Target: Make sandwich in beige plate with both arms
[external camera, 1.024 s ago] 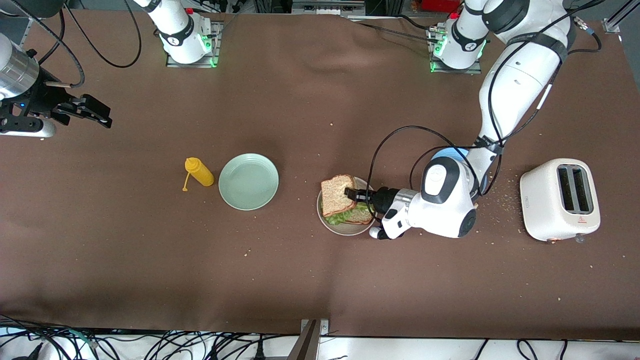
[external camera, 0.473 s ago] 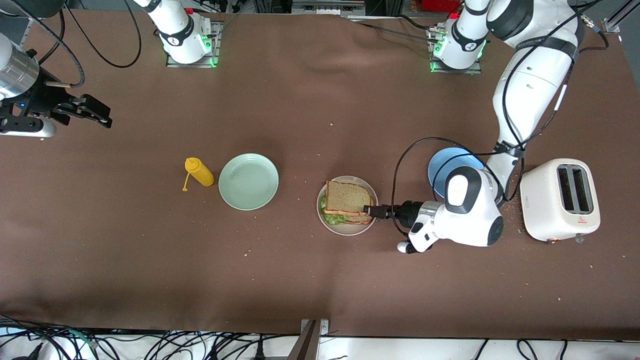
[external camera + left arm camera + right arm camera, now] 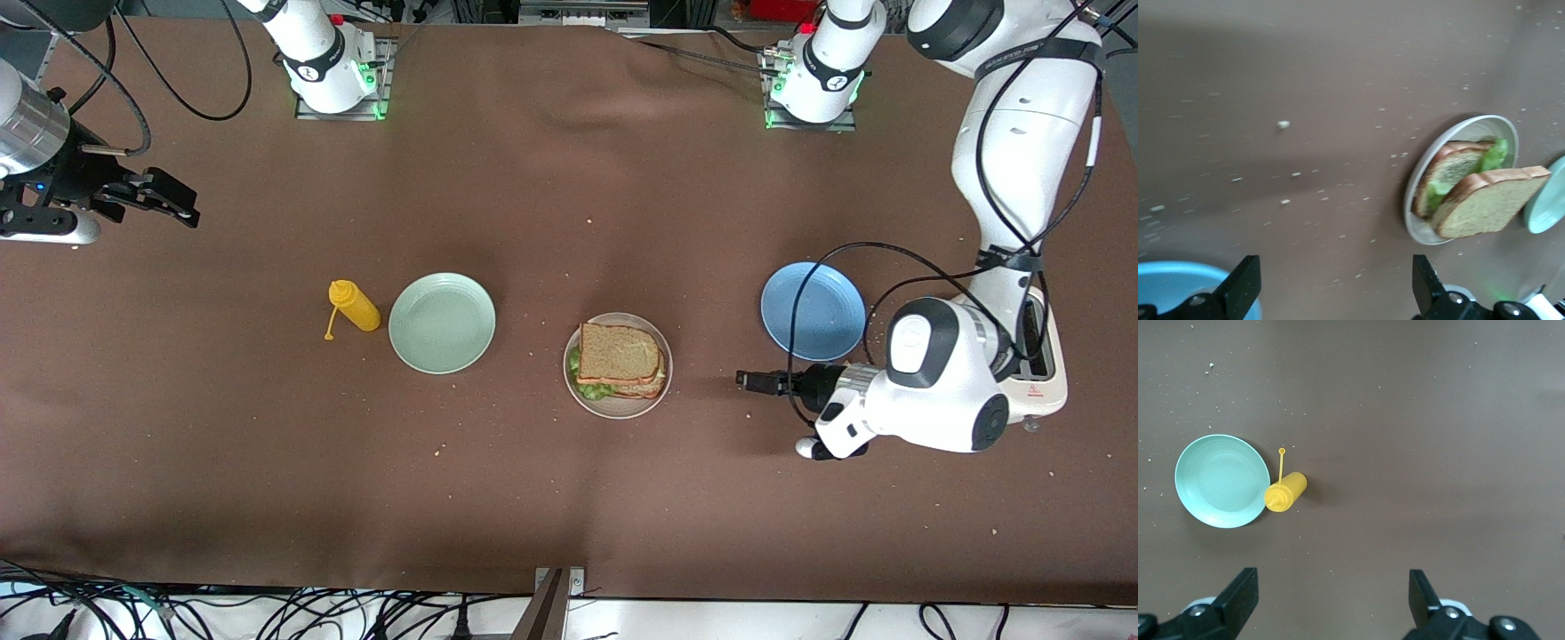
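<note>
Left end effector (image 3: 745, 380) withdrawn, one sandwich (image 3: 620, 359), three plates

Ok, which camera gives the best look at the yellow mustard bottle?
The right wrist view: the mustard bottle lies unobstructed, cap tether visible, beside the mint green plate. The front view shows it smaller, beside that plate. The left wrist view doesn't show it.

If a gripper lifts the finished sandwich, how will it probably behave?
The sandwich would likely flex and compress, being soft bread. Its top slice sits askew over loose lettuce on the beige plate, so layers may slide apart. It looks light.
</note>
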Motion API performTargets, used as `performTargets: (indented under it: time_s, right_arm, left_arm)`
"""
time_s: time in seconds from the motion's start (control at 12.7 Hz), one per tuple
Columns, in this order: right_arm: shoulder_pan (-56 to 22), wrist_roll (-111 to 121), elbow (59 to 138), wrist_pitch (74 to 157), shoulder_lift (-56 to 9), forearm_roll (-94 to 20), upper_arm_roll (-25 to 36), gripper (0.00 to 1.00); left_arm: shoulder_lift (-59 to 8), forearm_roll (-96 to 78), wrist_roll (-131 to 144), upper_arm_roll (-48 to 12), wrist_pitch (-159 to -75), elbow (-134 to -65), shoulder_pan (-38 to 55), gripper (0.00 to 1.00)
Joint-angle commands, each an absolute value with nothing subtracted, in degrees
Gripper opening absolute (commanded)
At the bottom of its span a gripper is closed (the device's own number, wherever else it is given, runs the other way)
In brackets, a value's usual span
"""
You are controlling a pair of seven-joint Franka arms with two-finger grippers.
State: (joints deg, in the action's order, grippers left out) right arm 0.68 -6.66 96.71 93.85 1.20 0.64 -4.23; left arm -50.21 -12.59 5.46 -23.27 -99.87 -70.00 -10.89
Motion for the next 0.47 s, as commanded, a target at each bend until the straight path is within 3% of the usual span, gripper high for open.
performTargets:
  time_s: [0.0,0.39]
  right_arm:
    - [1.1,-6.8,96.0,93.5,1.1,-0.4,-4.6,1.00]
    - [1.1,-6.6,96.0,93.5,1.1,-0.3,-4.6,1.00]
  left_arm:
    - [-47.5,-9.0,5.1,-23.7,-95.1,-70.2,-12.9,1.00]
    - [-45.5,-8.5,5.1,-23.6,-92.6,-70.1,-14.6,1.00]
